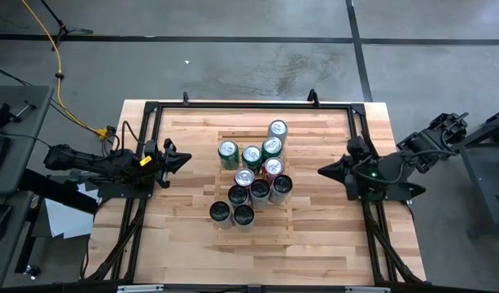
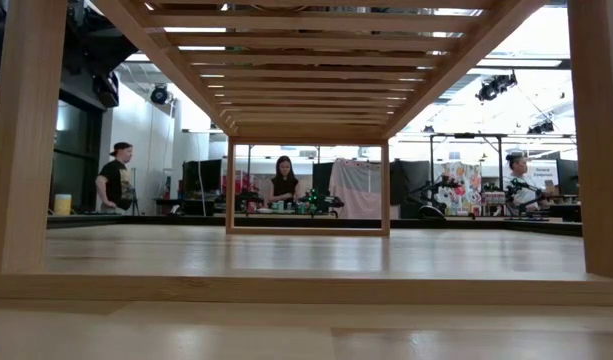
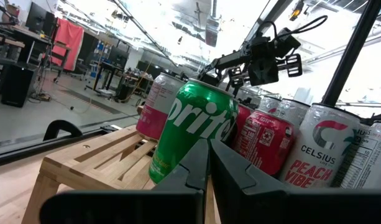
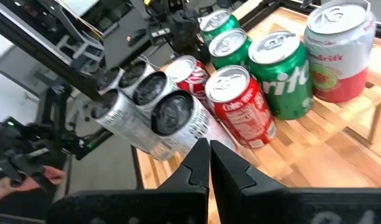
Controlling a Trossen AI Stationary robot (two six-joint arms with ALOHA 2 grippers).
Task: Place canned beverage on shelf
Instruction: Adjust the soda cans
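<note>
Flanking the upright cans (image 1: 253,183) clustered on the shelf (image 1: 314,134), the left hand (image 1: 184,159) and right hand (image 1: 324,172) point inward, both shut and empty, about equally near.

Left gripper (image 1: 186,158) and right gripper (image 1: 322,172) — fingers closed, empty

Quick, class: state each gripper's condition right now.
Left gripper: shut, holding nothing.
Right gripper: shut, holding nothing.

Ten or so cans (image 1: 253,183) cluster mid-shelf (image 1: 233,130); both arms flank them, fingers closed.
</note>
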